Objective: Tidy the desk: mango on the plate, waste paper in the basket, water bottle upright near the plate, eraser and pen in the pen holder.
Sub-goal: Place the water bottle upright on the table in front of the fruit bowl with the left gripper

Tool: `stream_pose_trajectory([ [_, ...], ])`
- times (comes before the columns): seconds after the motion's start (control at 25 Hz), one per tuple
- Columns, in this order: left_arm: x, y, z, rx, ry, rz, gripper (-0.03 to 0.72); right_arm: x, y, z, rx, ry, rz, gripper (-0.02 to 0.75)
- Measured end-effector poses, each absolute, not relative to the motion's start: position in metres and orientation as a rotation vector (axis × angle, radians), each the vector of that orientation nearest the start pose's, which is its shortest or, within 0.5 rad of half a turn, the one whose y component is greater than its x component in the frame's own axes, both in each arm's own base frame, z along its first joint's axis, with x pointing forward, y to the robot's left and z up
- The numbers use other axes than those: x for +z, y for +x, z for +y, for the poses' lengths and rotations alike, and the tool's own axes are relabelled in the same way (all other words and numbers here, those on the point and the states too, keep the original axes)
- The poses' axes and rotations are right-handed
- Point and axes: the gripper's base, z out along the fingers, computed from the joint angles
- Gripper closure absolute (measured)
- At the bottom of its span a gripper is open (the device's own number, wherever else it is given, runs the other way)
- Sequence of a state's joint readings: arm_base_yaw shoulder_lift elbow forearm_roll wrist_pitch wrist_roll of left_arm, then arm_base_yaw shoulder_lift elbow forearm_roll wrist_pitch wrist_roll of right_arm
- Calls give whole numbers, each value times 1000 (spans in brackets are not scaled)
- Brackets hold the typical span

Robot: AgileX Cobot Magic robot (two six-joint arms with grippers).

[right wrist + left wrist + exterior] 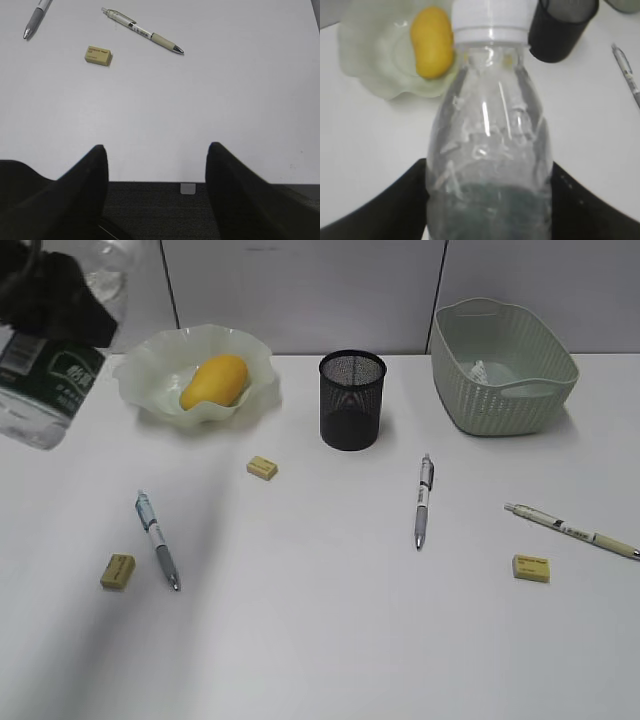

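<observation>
My left gripper [55, 295] is shut on the water bottle [45, 390] and holds it tilted in the air at the far left, beside the plate [150, 370]. In the left wrist view the bottle [490, 125] fills the jaws [490, 200], and its white cap points toward the plate [375, 55]. The mango [215, 380] lies in the plate. The waste paper [480, 372] lies in the basket [500, 390]. The pen holder [352, 400] stands at the back middle of the desk [320, 620]. My right gripper [157, 155] is open and empty over the desk's front edge.
Three pens lie on the desk: left [158, 538], middle [424, 500], right [575, 531]. Three yellow erasers lie at the left [117, 571], near the plate [262, 468] and at the right [531, 568]. The right wrist view shows the right eraser [98, 55] and pen [142, 31].
</observation>
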State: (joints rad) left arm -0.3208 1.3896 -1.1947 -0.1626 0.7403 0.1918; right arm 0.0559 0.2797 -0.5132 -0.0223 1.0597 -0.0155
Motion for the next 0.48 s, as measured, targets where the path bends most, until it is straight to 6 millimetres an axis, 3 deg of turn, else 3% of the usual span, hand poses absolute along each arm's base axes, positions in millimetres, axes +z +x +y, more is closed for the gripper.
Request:
stream_pose_trajectory([
  [0.2,313,245,-70,-244,299,2162,203,277,38,0,-7,-85,2308,251],
  [0.32,298,233,-61,-221,207,2005,203,277,38,0,-7,-85,2308,251],
  [0.48,280,233,-51,-183,79,1819,203,277,38,0,-7,-85,2308,251],
])
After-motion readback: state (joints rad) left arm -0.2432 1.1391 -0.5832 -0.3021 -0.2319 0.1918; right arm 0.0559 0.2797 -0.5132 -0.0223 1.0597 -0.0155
